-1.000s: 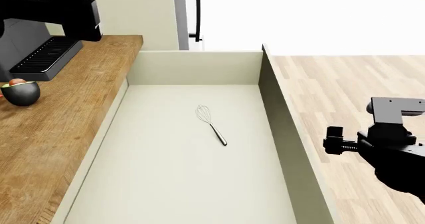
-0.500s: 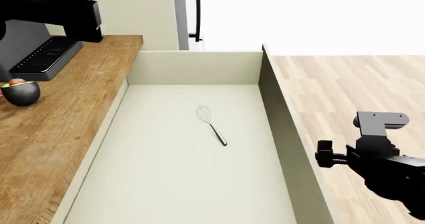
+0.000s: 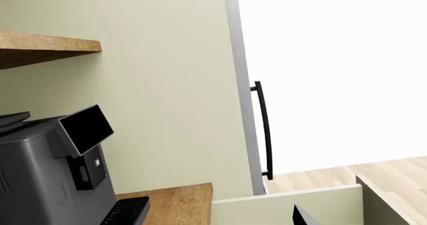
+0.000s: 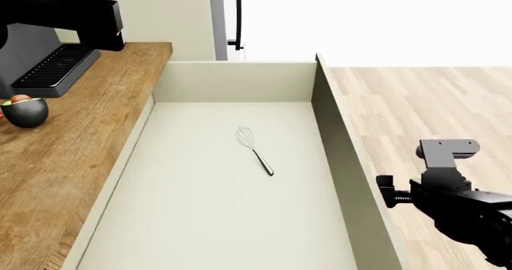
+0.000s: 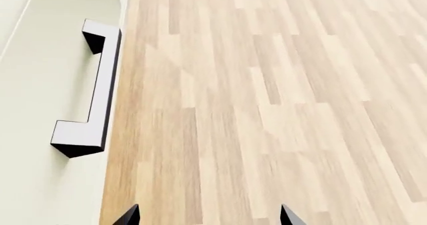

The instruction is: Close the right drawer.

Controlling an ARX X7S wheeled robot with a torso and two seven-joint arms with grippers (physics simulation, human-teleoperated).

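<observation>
The right drawer (image 4: 349,162) stands pulled far out in the head view, cream-white with a pale inside. Its recessed front panel (image 5: 40,115) and short cream-white bar handle (image 5: 99,90) show in the right wrist view. My right gripper (image 5: 208,219) is open and empty over the wood floor, just outside the front panel and beside the handle, not touching it. My right arm (image 4: 452,198) hangs close to the drawer's front edge. My left arm (image 4: 72,12) is high at the back left. Only one dark fingertip (image 3: 303,216) of the left gripper shows.
A metal whisk (image 4: 254,149) lies inside the drawer. A wooden counter (image 4: 72,162) runs along its left side, with a grey coffee machine (image 4: 48,66) and a dark round bowl (image 4: 24,111). A cabinet door with a long black handle (image 3: 264,130) stands behind. Wood floor (image 4: 432,102) lies to the right.
My right arm has moved left, closer to the drawer's front panel, and slightly down. The drawer and whisk have not moved.
</observation>
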